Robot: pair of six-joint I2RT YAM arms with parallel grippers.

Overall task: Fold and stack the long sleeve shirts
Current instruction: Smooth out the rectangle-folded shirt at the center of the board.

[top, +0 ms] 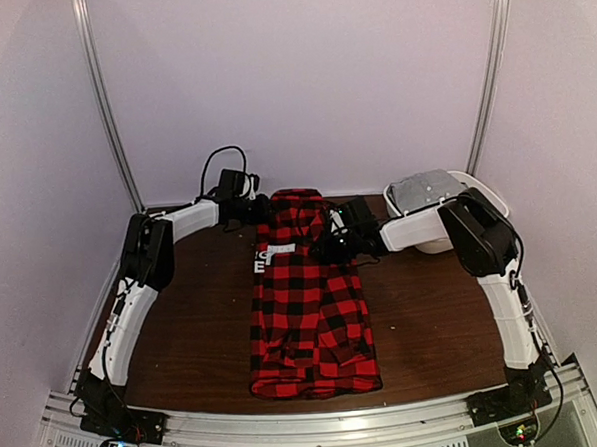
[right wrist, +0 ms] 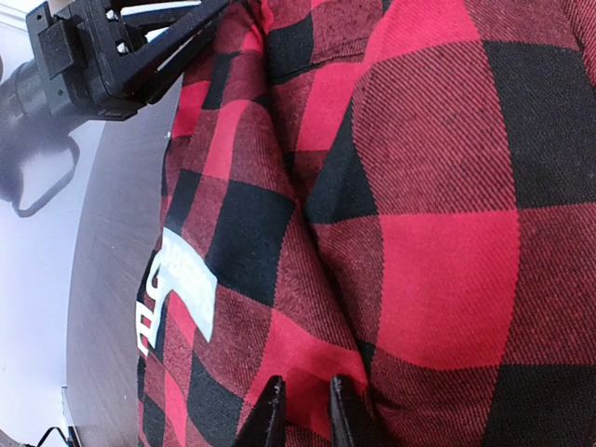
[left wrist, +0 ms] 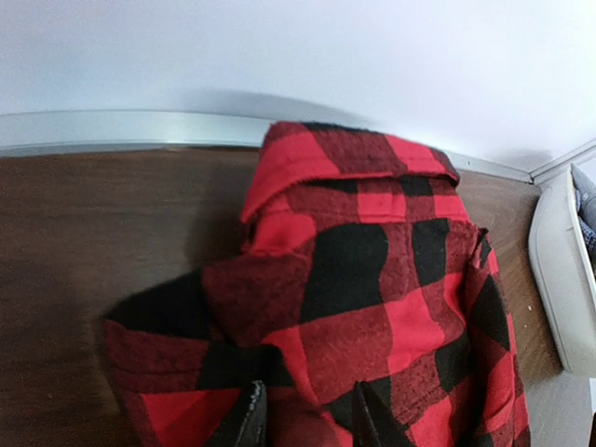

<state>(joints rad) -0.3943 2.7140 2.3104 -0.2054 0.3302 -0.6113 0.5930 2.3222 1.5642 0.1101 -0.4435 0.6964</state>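
Note:
One long sleeve shirt [top: 313,318], red-and-black check, lies as a long narrow strip down the middle of the brown table. Its far collar end is raised and bunched. A white printed label [top: 275,255] shows on its left side. My left gripper [top: 258,211] is at the far-left corner of the shirt. In the left wrist view, my left gripper [left wrist: 307,424] has shirt cloth [left wrist: 372,279] between its fingers. My right gripper [top: 331,240] is on the shirt's right side near the collar. In the right wrist view, it [right wrist: 303,414] pinches a fold of the shirt [right wrist: 438,233].
A white bin [top: 482,192] holding grey cloth [top: 422,189] stands at the back right; its wall shows in the left wrist view [left wrist: 549,270]. An aluminium rail [top: 319,423] runs along the near edge. White walls close the back and sides.

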